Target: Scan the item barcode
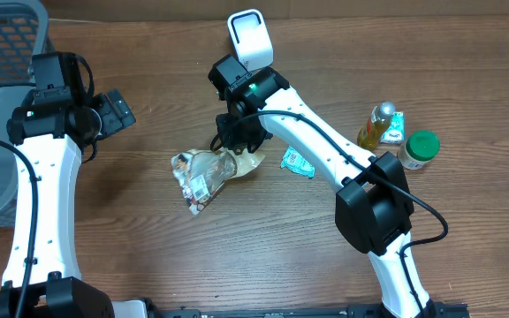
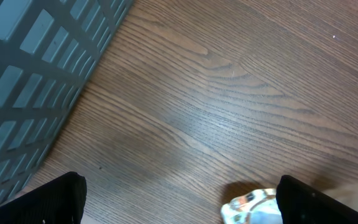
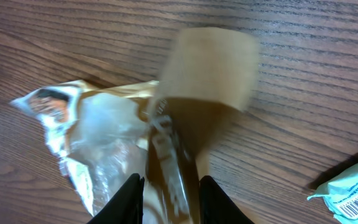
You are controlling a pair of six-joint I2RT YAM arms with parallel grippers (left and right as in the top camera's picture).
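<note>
The right gripper [image 1: 235,139] is drawn narrow, and the right wrist view shows the crumpled end of the snack bag [image 1: 203,174] pinched between its fingers [image 3: 129,196]. A tan flap of the wrapper is blurred above them, so the bag looks to be in motion, not settled. Seen from overhead, the bag trails from that gripper toward 7 o'clock, most of it low over or lying on the counter [image 1: 148,256]; which of the two I cannot tell. Gripping it by one end probably lets the printed face hang free and be turned toward the white scanner [image 1: 248,37], which stands at 12 o'clock from the gripper, just past the wrist. A pale label shows on the bag's lower half, but it is too small to tell whether it is the barcode. The left gripper [image 1: 116,112] hangs wide open with nothing in it, well off at 9 o'clock, near the grey basket [image 1: 7,22] at 10 o'clock, likely waiting clear of the scan. A teal packet [image 1: 297,161] lies at 3 o'clock from the bag, under the right arm. A small bottle [image 1: 378,124] and a green-lidded jar [image 1: 421,148] stand further out at 3 o'clock. Nothing sits between bag and scanner; the likelier trouble is the arm's own wrist shading the code.
</note>
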